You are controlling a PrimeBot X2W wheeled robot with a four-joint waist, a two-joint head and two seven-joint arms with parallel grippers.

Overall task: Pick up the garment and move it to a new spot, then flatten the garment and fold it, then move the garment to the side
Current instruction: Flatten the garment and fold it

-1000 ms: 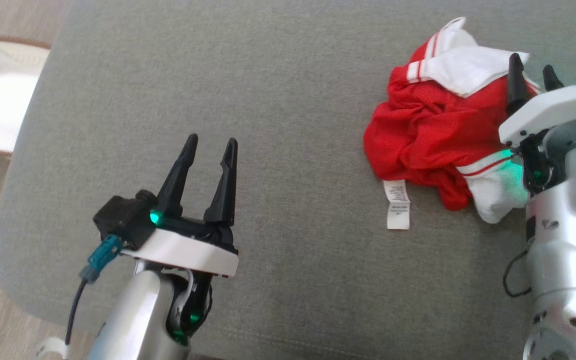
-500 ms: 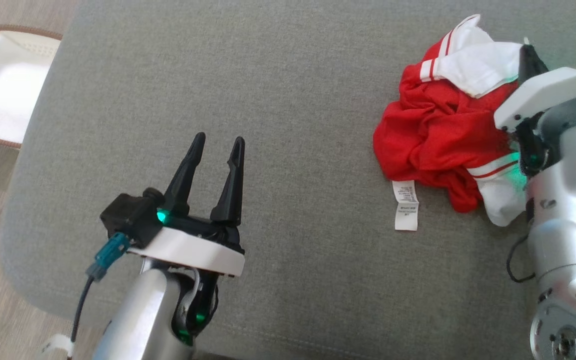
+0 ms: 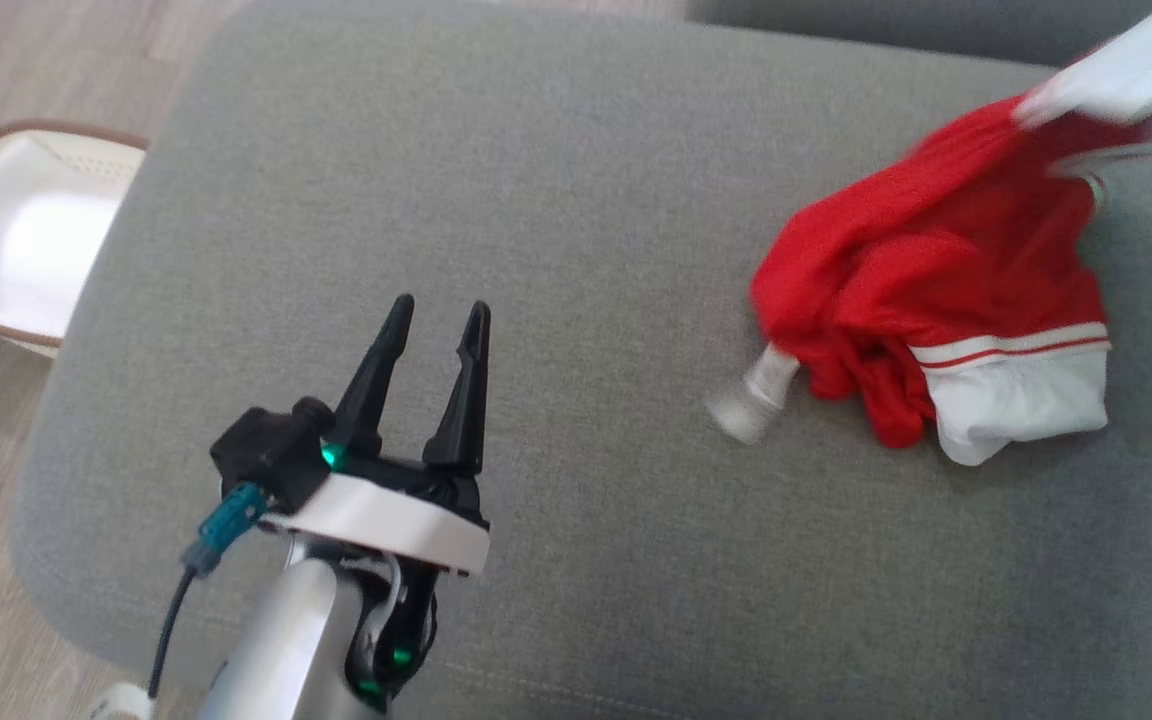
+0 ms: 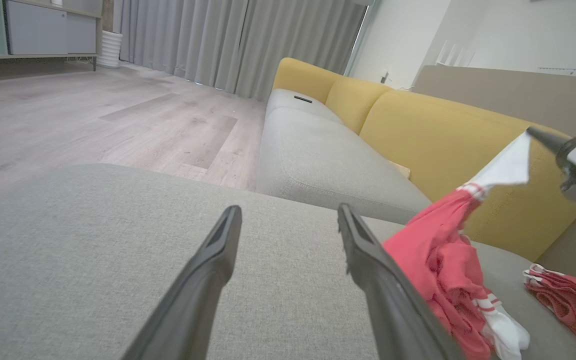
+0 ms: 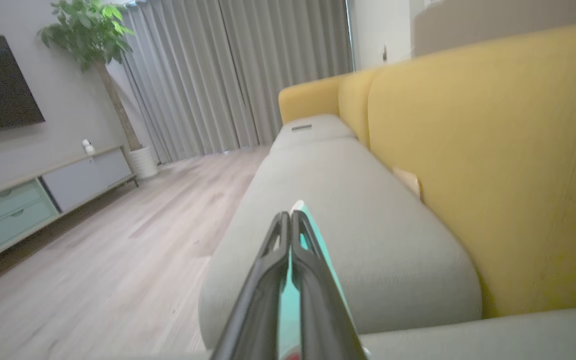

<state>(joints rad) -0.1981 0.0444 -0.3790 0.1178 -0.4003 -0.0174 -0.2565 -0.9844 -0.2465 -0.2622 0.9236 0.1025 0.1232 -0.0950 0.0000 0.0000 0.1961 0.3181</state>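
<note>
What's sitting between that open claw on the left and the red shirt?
Only bare grey cushion lies between the left gripper and the garment, as the head view shows; its white label juts that way.

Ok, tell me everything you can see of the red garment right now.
The garment is thin red jersey-like fabric with white bands carrying red stripes, and it is crumpled. One white corner is held up off the seat, pinched in the shut right claw. The rest trails down and rests on the grey cushion. A white care label, blurred, pokes out from its lower edge.
</note>
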